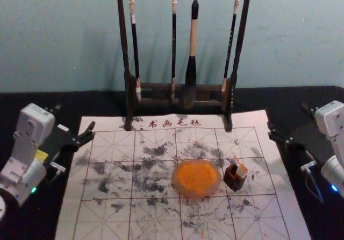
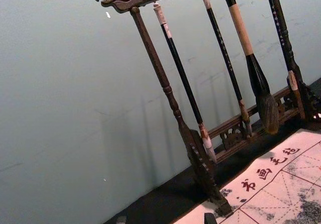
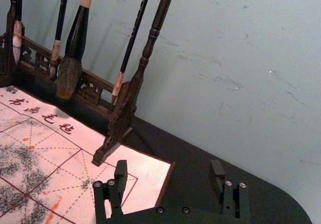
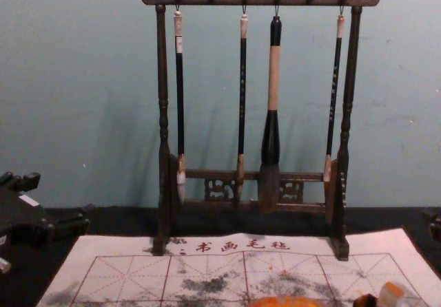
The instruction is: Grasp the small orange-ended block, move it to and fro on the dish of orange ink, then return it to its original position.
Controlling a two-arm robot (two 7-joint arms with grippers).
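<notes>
The small block (image 1: 241,170) leans pale end up in a dark square holder (image 1: 234,181), right of the dish (image 1: 174,189) of orange ink. In the chest view the block (image 4: 391,292) shows an orange patch on top, beside the dark holder (image 4: 365,300). My left gripper (image 1: 75,117) is open and empty over the mat's left edge, well away from the dish; its fingertips also show in the left wrist view, gripper (image 2: 165,219). My right gripper (image 1: 287,117) stands open and empty beyond the mat's right edge, behind and right of the block; in its wrist view the gripper (image 3: 168,175) has its fingers wide apart.
A dark wooden rack (image 1: 127,89) with several hanging brushes stands at the mat's back edge, before the wall. The white gridded mat (image 1: 107,218), stained with black ink, lies on a black table (image 1: 27,103). The largest brush (image 4: 273,80) hangs right of the rack's middle.
</notes>
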